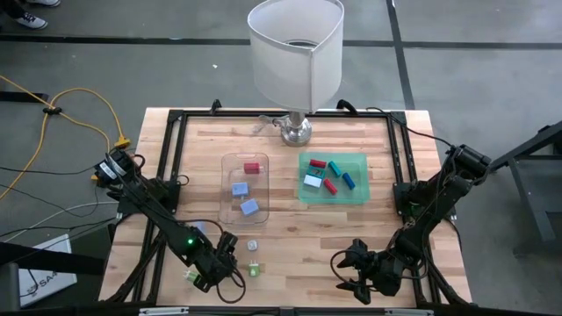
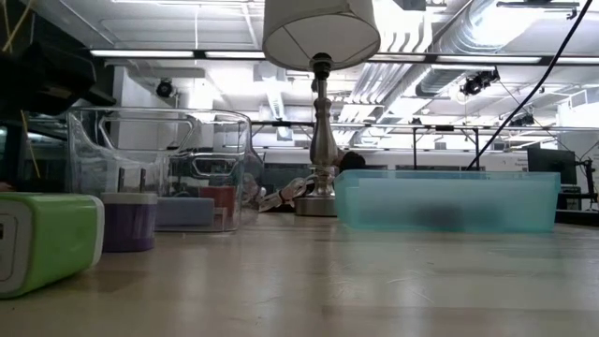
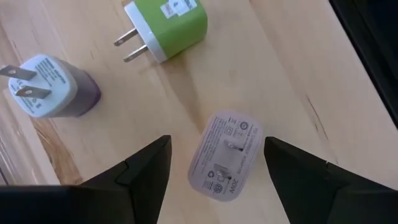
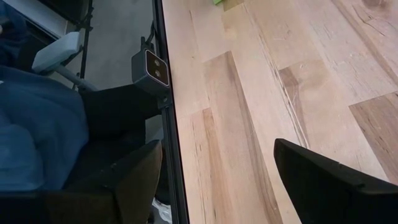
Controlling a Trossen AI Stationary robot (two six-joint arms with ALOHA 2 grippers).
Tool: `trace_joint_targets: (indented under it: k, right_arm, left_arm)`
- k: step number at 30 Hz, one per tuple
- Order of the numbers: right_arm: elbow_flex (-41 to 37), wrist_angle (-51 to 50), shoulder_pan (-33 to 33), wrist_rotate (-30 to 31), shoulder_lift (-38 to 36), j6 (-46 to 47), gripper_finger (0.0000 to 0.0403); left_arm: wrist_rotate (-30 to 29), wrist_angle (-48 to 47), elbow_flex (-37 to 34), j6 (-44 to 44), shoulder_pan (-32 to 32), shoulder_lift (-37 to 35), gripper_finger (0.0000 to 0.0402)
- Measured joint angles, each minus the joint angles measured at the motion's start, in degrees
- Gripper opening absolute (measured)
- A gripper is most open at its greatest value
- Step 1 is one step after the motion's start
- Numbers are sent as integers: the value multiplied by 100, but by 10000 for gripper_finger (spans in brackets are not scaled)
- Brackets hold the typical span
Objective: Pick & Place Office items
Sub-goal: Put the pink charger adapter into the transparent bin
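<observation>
My left gripper (image 3: 216,148) is open near the table's near left edge (image 1: 226,253). Its fingers stand on either side of a pale pink plug charger (image 3: 225,157) without touching it. The charger rests on the wood with its prongs up and is hidden in the high view. Beyond it lie a green charger (image 3: 168,23) (image 1: 255,269) (image 2: 47,241) and a purple-and-white charger (image 3: 55,88) (image 1: 252,247) (image 2: 129,222). Red, blue, teal and pale blue blocks sit in the clear tray (image 1: 226,167) and the green tray (image 1: 358,195). My right gripper (image 4: 217,163) (image 1: 349,270) is open above the near right part of the table.
A lamp with a white shade (image 1: 294,53) stands on its metal base (image 2: 321,201) at the far middle. The clear tray (image 2: 159,168) and green tray (image 2: 445,199) sit mid-table. A black frame rail (image 4: 163,112) runs along the table's edge beside my right gripper. A person's blue sleeve (image 4: 37,124) shows beyond it.
</observation>
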Motion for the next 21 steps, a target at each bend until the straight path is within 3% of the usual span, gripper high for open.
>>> trace_joint_targets:
  k: [16,21]
  right_arm:
    - [0,0,0,-1,0,0,298]
    - [0,0,0,-2,0,0,298]
  left_arm:
    - [4,3,0,0,0,114,149]
    - [4,5,0,2,0,114,135]
